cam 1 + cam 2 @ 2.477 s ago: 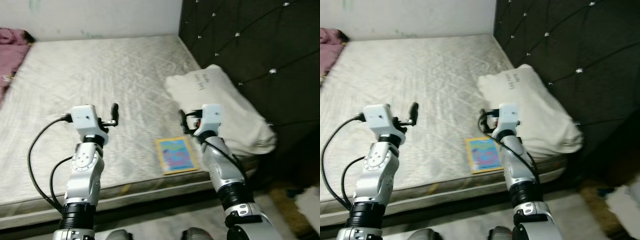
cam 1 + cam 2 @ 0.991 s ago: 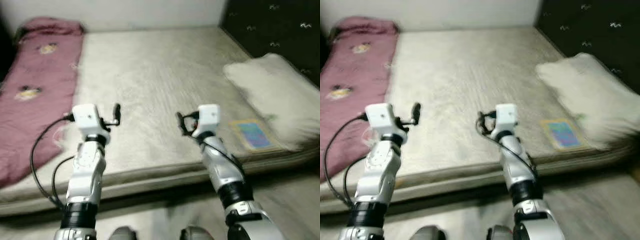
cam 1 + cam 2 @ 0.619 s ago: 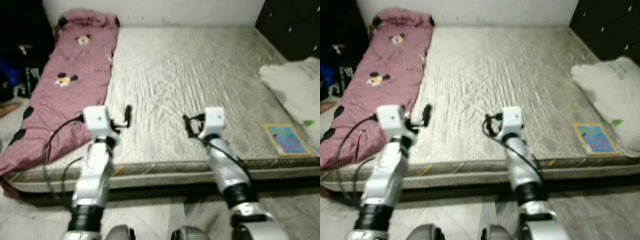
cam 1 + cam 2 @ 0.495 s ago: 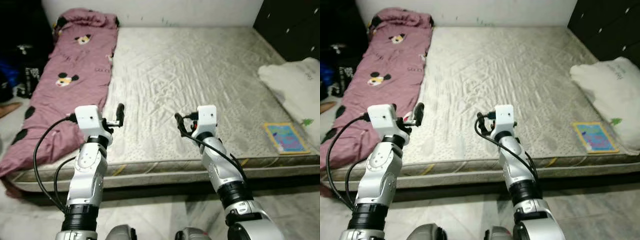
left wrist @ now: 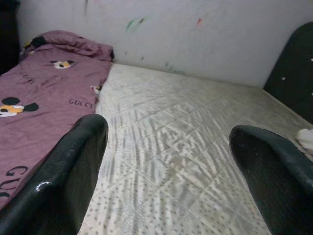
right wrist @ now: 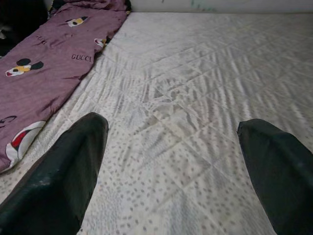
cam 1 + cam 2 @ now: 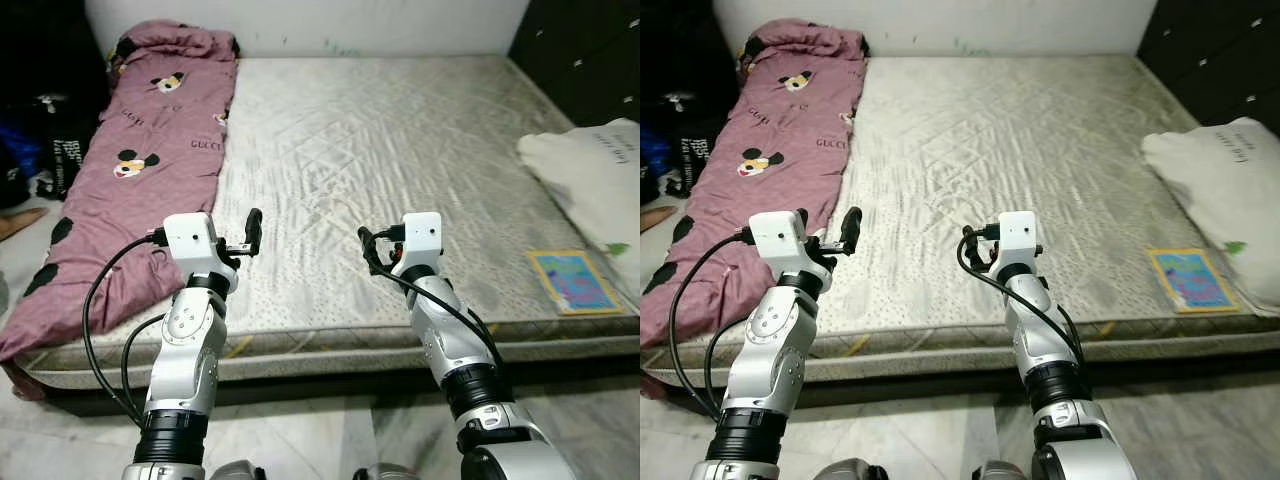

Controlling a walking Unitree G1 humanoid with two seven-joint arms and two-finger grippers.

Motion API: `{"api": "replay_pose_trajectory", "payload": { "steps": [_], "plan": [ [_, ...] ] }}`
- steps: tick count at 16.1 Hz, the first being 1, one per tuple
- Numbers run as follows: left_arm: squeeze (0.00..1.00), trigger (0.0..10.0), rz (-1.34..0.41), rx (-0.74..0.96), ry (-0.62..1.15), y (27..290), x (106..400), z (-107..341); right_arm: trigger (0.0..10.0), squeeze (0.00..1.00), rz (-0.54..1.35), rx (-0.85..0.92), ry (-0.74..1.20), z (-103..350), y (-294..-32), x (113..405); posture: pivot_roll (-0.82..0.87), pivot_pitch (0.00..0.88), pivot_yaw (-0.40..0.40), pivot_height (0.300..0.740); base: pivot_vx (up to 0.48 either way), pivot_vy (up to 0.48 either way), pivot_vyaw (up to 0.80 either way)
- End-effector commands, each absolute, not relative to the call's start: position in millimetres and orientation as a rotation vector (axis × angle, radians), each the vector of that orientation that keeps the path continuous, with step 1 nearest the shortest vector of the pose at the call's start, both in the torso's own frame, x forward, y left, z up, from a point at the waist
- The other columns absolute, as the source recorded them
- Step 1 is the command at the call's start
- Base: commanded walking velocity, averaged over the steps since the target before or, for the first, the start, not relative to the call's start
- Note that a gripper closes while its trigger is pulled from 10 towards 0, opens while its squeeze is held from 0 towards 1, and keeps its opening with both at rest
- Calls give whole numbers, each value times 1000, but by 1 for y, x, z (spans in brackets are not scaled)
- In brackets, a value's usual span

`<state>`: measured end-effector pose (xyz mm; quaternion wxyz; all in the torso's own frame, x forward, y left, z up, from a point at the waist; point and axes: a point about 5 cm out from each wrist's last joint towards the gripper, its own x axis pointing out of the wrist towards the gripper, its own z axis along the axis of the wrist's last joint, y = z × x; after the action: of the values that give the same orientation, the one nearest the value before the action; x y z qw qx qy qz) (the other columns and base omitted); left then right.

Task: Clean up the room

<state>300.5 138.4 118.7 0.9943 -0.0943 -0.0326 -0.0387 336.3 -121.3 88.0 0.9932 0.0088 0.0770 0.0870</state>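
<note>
Two grippers up, both empty. Left gripper (image 5: 166,161): fingers (image 5: 58,181) spread wide, nothing between them, touching nothing, held above the near edge of the bed. Right gripper (image 6: 171,166): same, fingers (image 6: 54,176) wide apart, nothing held, also over the near edge, just right of the left one.

Counts: one mattress, one blanket, one pillow, one book.

Mattress (image 7: 380,140): bare, light quilted, directly ahead of and below both grippers, running away to the white wall (image 7: 300,20).

Blanket (image 7: 130,180): one, maroon with cartoon-mouse print and lettering, lying long along the bed's left side, to the left of the left gripper and ahead of it; its near end droops over the bed corner.

Book (image 7: 574,280): one, thin, colourful cover with yellow border, flat on the mattress near the front edge, well to the right of the right gripper.

Pillow (image 7: 590,180): one, off-white, right of the book and further back, touching or overlapping the book's far right corner.

Dark tufted headboard (image 7: 590,50) behind the pillow. Dark clutter (image 7: 40,130) on the floor left of the blanket, can't identify it.
</note>
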Motion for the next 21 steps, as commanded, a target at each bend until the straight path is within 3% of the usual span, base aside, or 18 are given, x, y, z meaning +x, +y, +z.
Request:
{"api": "replay_pose_trajectory", "payload": {
  "steps": [1,7,11,17,21],
  "plan": [
    [0,10000,-85,-182,-80,140,301,122,10000,0,172,20,147,90,-122,338,-96,47,10,740,368,0,0],
    [0,10000,-91,-179,-81,139,301,123,10000,0,152,71,123,93,-124,339,-93,39,13,740,364,0,0],
    [0,10000,-75,-190,-76,136,302,122,10000,0,110,24,146,90,-130,340,-89,29,14,740,0,0,0],
    [0,10000,-72,-210,-64,138,303,121,10000,0,144,-66,153,88,-124,339,-91,38,11,740,0,480,0],
    [0,10000,-63,-211,-55,138,304,120,10000,0,172,21,163,89,-121,340,-96,46,14,740,0,480,-361]
  ]
}}
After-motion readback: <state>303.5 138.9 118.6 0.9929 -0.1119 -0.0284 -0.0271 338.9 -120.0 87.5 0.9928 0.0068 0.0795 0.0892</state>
